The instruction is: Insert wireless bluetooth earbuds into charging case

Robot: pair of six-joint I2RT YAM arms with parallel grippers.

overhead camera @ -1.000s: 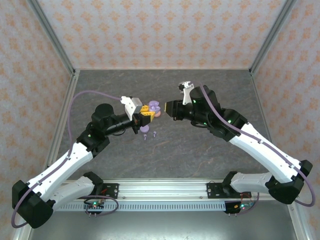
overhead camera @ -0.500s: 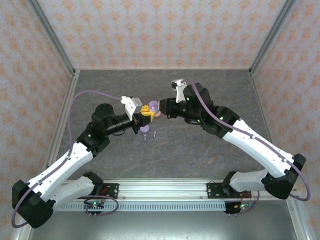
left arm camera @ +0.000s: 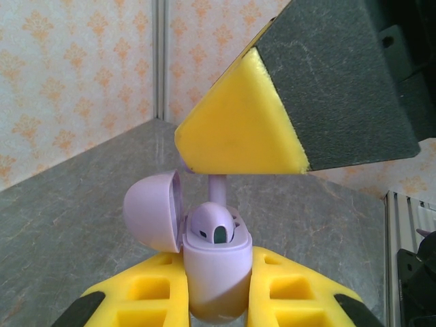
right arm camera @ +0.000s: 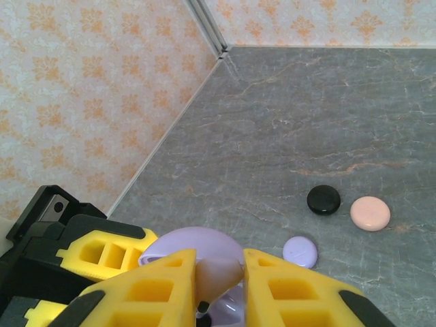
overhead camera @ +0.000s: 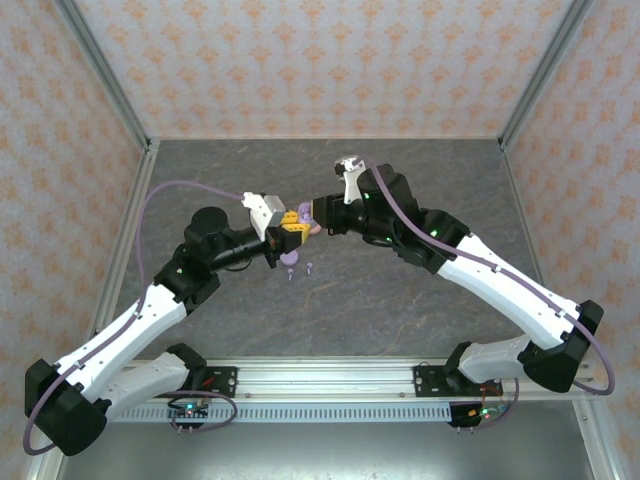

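Left wrist view: the open lilac charging case (left arm camera: 216,272) stands clenched between the yellow pads of the left gripper (left arm camera: 216,300), with its lid (left arm camera: 153,211) swung back to the left.
Seated earbud (left arm camera: 216,230): one lilac bud rests in a well of the case.
Right gripper (right arm camera: 218,276): its jaws are closed on what appears to be a second bud, though the pads hide most of it.
Held earbud (left arm camera: 217,187): its stem hangs just above the case, pointing down.
Loose buds (overhead camera: 290,272): two small lilac pieces lie on the grey table (overhead camera: 400,290), near the meeting grippers.
Discs (right arm camera: 323,199): black, pink and lilac rounds sit well apart from the case.
Handling: likely featherlight, hard and glossy, so prone to slip or twist. It is best pinched gently across the bulbous head with the stem left free. The case is best braced at its body below the hinge.
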